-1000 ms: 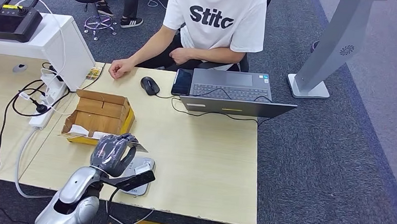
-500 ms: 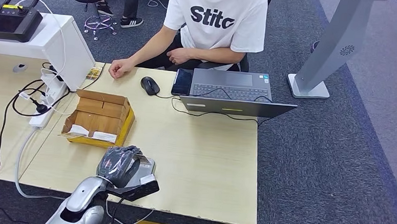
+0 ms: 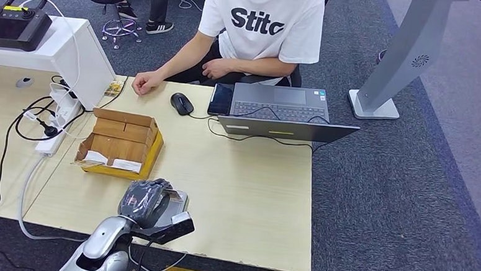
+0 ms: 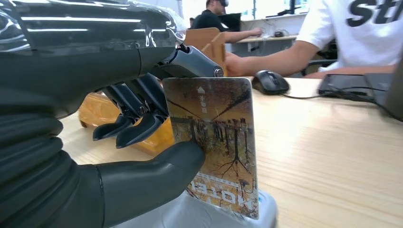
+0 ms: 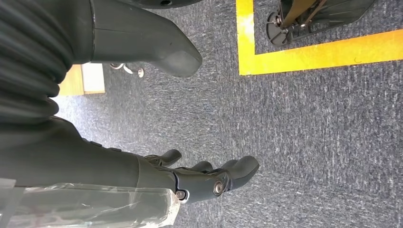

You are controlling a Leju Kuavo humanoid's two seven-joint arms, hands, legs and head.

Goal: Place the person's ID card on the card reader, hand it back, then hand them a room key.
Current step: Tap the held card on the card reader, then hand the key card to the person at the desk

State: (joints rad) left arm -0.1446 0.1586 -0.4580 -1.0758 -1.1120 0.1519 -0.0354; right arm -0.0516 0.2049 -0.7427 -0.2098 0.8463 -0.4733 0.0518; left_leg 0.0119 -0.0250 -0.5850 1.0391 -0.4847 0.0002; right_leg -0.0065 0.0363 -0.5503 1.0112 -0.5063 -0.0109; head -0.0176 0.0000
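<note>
Head view, read left to right: a black controller with two antennas sits on a white box at about ten o'clock, with a power strip and tangled cables below it; an open cardboard box lies left of the table's middle, two pale cards resting at its near edge, their print too small to read. At about seven o'clock the left hand covers most of the grey card reader, so the card itself is mostly hidden from above. Further right come a black mouse, a dark phone and an open laptop, with a seated person in a white shirt at twelve o'clock, cut off at the shoulders, one forearm on the table edge. From the left wrist, the hotel key card stands nearly upright, its lower edge touching the card reader; the thumb presses its printed face and a finger backs its top corner, pinching it, while the other fingers curl loose behind. The right hand hangs over blue carpet near a yellow floor line, fingers straight and close together, holding nothing.
</note>
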